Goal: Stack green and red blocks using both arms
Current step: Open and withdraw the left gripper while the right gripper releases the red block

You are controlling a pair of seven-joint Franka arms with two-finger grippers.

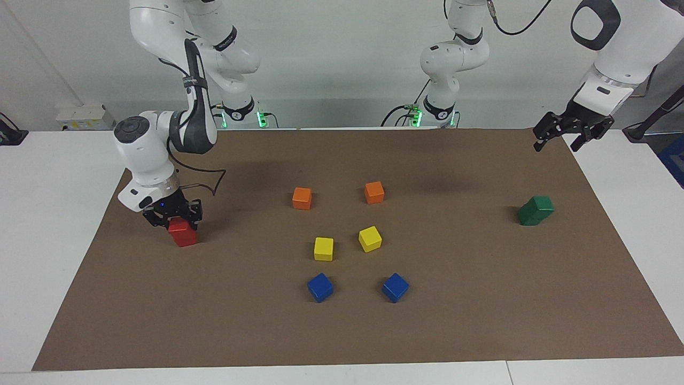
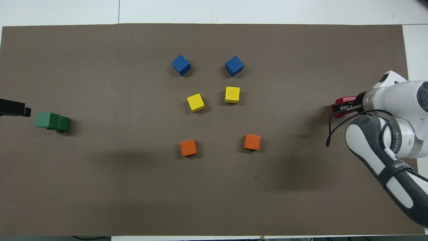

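Note:
Two green blocks [image 1: 535,210] [image 2: 51,121] stand stacked, a little askew, at the left arm's end of the mat. My left gripper [image 1: 557,143] [image 2: 13,109] hangs open and empty, high above the mat's side edge, well clear of that stack. At the right arm's end, one red block [image 1: 183,232] [image 2: 340,109] sits on another. My right gripper [image 1: 172,215] [image 2: 347,107] is low over the upper red block, right at its top. The lower red block shows only partly under it.
Two orange cubes [image 1: 302,198] [image 1: 374,192], two yellow cubes [image 1: 323,248] [image 1: 370,238] and two blue cubes [image 1: 320,287] [image 1: 395,287] lie in pairs at the middle of the brown mat [image 1: 481,299]. White table surrounds the mat.

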